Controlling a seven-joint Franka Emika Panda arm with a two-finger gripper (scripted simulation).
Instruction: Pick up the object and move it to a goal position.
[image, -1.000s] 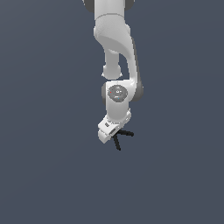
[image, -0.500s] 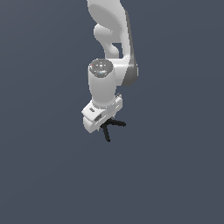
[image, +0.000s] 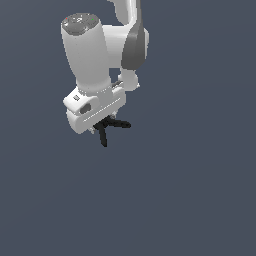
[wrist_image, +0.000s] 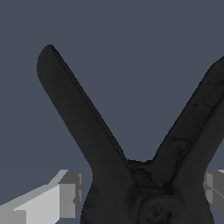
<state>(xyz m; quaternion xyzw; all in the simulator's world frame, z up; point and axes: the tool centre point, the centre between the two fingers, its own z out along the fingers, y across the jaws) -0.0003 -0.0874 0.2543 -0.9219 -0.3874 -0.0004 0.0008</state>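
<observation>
The object (image: 111, 128), a small black spring clamp, hangs just under the white gripper (image: 100, 124) in the exterior view, with its two thin handles splayed out below and to the side. Nothing lies beneath it. In the wrist view the clamp (wrist_image: 109, 175) fills the picture, its handles spreading in a V, and its pivot sits between the grey fingers (wrist_image: 65, 197). The gripper (wrist_image: 140, 199) is shut on the clamp's body. No red-orange tip shows.
The white arm (image: 87, 55) with its dark grey joint (image: 134, 47) comes down from the top of the exterior view. Around it there is only a plain dark grey-blue ground.
The arm has carried the clamp up and toward the exterior view's left, and both now look larger in that view. The grip on the clamp has held.
</observation>
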